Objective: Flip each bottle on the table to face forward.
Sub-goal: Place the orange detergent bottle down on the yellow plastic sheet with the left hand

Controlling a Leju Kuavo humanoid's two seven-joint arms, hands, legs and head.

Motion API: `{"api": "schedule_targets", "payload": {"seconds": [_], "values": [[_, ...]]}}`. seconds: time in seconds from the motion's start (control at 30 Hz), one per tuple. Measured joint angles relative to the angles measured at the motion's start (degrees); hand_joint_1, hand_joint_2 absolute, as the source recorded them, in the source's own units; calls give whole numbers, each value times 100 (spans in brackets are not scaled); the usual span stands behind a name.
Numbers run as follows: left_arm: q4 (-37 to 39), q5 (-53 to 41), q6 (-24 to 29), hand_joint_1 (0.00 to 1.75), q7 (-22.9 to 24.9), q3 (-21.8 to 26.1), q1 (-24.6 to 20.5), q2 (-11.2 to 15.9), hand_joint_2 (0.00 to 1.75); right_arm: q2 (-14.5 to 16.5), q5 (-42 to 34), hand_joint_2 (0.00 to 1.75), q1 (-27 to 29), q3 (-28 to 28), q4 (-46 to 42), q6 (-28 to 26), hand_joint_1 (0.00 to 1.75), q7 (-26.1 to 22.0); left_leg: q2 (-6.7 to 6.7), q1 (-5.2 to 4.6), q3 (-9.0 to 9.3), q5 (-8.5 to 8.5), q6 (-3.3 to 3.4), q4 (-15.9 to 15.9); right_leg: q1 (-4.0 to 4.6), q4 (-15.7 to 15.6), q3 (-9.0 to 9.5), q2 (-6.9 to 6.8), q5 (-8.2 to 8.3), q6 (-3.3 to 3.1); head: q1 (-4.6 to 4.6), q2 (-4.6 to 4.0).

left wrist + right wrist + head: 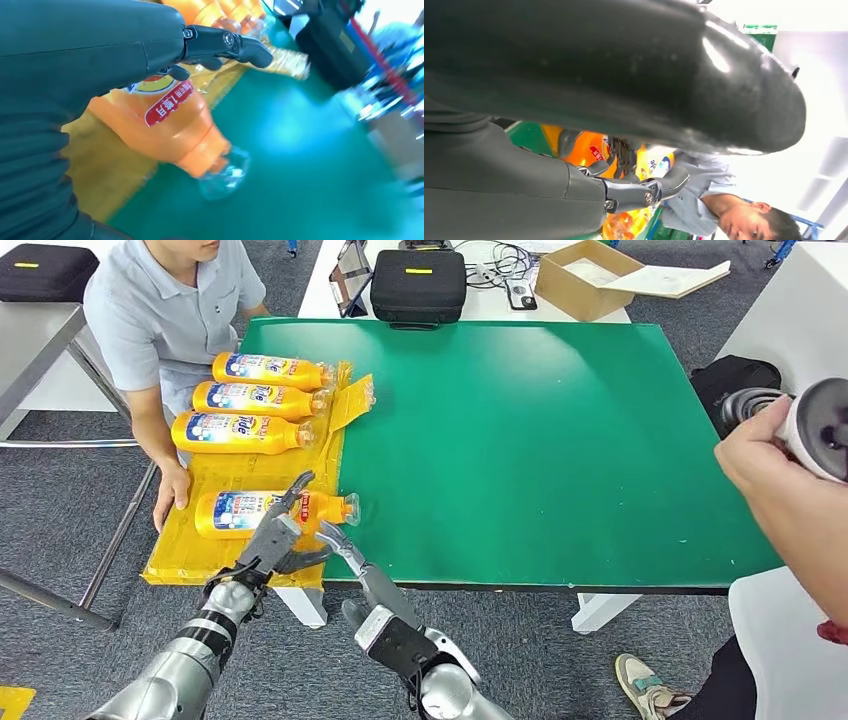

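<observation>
Several orange bottles lie side by side on a yellow sheet [200, 550] at the left end of the green table [540, 440]. The nearest bottle [228, 512] shows its blue and white label, with its clear cap [350, 508] pointing right. My left hand [272, 540] reaches over this bottle's shoulder with fingers spread, gripping nothing. In the left wrist view its fingers [235, 45] stretch above the bottle [170, 125] and the cap [225, 175]. My right hand [378, 605] is open at the table's front edge, one finger pointing at the bottle's neck. The other bottles [258, 398] lie farther back.
A seated person at the far left rests a hand [172, 495] on the yellow sheet. Another person's hand [790, 460] holds a white and black object at the right edge. A black case [418, 285] and a cardboard box [590, 280] sit behind the table.
</observation>
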Motion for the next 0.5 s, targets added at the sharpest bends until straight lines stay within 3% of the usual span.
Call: {"api": "schedule_targets", "payload": {"seconds": [0.03,0.27,0.5], "values": [[-156,321,-90,0,-23,50,95,-38,175,-7,-2,175,15,0,-21,0,0,-28,0,0,-3,0,0,0,0,0,-3,0,0,0,1,0],[-1011,2500,-902,0,474,273,421,-275,175,-267,137,175,135,267,-1086,99,0,-81,-2,-1,-24,0,0,1,-1,-1,-21,-1,0,1,1,0],[-1702,3319,-1074,0,673,276,802,-397,175,-525,154,175,304,438,-1898,-267,0,-83,2,-1,-24,-2,0,1,0,-1,-24,0,0,0,-1,0]]}}
